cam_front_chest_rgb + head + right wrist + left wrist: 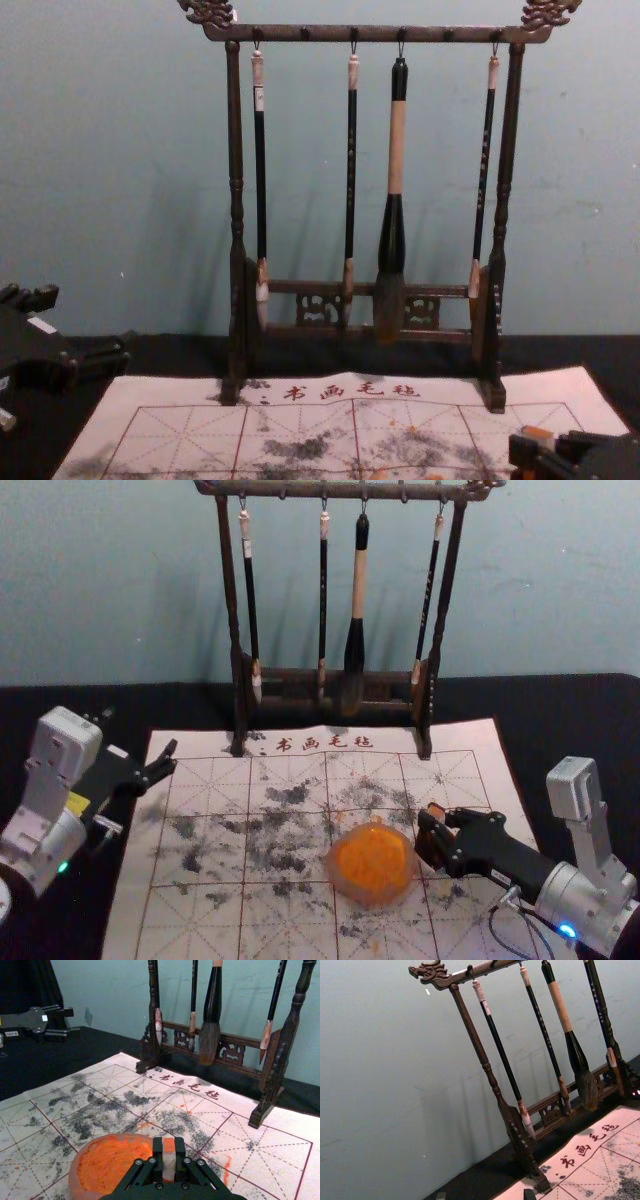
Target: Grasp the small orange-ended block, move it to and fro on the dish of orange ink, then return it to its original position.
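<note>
My right gripper (431, 838) is shut on the small block (436, 809), just right of the orange ink dish (340, 888). In the right wrist view the pale block (169, 1166) has an orange upper end and stands upright between the fingertips of the right gripper (169, 1149), with orange also low on it. The dish (74, 1180) lies close beside it there. Whether the block's lower end touches the mat is hidden by the gripper. Off the mat's left edge, my left gripper (138, 736) is parked open and empty.
A dark wooden rack (236, 660) with several hanging brushes stands at the mat's far edge. The ink-stained calligraphy mat (210, 920) lies on a black-covered table (50, 705), with a wall behind.
</note>
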`<state>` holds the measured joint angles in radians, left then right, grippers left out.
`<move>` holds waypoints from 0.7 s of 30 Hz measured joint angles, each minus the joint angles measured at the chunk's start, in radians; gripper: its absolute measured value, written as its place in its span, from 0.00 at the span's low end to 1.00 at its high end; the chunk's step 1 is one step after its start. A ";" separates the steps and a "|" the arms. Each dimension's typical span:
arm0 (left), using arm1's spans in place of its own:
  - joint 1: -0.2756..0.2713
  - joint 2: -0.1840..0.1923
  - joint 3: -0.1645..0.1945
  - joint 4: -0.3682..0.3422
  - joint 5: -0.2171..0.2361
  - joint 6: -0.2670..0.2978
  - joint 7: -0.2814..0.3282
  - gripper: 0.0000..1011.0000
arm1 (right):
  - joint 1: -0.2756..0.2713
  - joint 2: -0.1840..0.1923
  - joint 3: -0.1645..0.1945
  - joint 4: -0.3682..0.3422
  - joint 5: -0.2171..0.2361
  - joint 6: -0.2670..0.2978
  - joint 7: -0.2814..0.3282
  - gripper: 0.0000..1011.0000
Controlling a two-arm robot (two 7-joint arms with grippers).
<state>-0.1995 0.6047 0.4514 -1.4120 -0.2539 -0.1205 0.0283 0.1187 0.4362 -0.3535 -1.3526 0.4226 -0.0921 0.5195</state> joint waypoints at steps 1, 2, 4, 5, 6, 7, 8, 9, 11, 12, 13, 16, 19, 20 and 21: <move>0.000 0.000 0.000 0.000 0.000 0.000 0.000 0.99 | 0.000 0.000 0.000 0.000 0.000 0.000 0.000 0.09; 0.000 0.000 0.000 0.000 0.000 0.000 0.000 0.99 | 0.000 0.000 0.000 -0.001 0.000 -0.001 0.000 0.09; 0.000 0.000 0.000 0.000 0.000 0.000 0.000 0.99 | 0.000 0.000 0.000 -0.001 0.000 -0.001 0.000 0.09; 0.000 0.000 0.000 0.000 0.000 0.000 0.000 0.99 | 0.000 0.000 0.001 -0.001 0.000 -0.001 0.000 0.10; 0.000 0.000 0.000 0.000 0.000 0.000 0.000 0.99 | -0.001 0.001 0.001 -0.001 0.000 -0.001 0.000 0.14; 0.000 0.000 0.000 0.000 0.000 0.000 0.000 0.99 | -0.001 0.001 0.001 -0.001 0.000 -0.001 -0.001 0.14; 0.000 0.000 0.000 0.000 0.000 0.000 0.000 0.99 | -0.001 0.001 0.001 -0.001 0.000 -0.001 -0.001 0.17; 0.000 0.000 0.000 0.000 0.000 0.000 0.000 0.99 | -0.001 0.001 0.001 -0.001 0.000 -0.002 -0.001 0.19; 0.000 0.000 0.000 0.000 0.000 0.000 0.000 0.99 | -0.001 0.001 0.001 -0.001 0.000 -0.002 -0.001 0.27; 0.000 0.000 0.000 0.000 0.000 0.000 0.000 0.99 | -0.001 0.001 0.001 -0.001 0.000 -0.002 -0.001 0.29; 0.000 0.000 0.000 0.000 0.000 0.000 0.000 0.99 | -0.001 0.001 0.001 -0.002 0.000 -0.002 -0.001 0.33; 0.000 0.000 0.000 0.000 0.000 0.000 0.000 0.99 | -0.001 0.001 0.001 -0.002 0.000 -0.002 -0.001 0.41; 0.000 0.000 0.000 0.000 0.000 0.000 0.000 0.99 | -0.002 0.001 0.001 -0.002 0.000 -0.003 -0.001 0.50; 0.000 0.000 0.000 0.000 0.000 0.000 0.000 0.99 | -0.002 0.001 0.001 -0.002 0.000 -0.003 -0.001 0.56; 0.000 0.000 0.000 0.000 0.000 0.000 0.000 0.99 | -0.002 0.001 0.001 -0.002 0.000 -0.003 -0.001 0.56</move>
<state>-0.1995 0.6047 0.4514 -1.4120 -0.2539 -0.1205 0.0283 0.1171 0.4373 -0.3525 -1.3550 0.4228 -0.0950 0.5189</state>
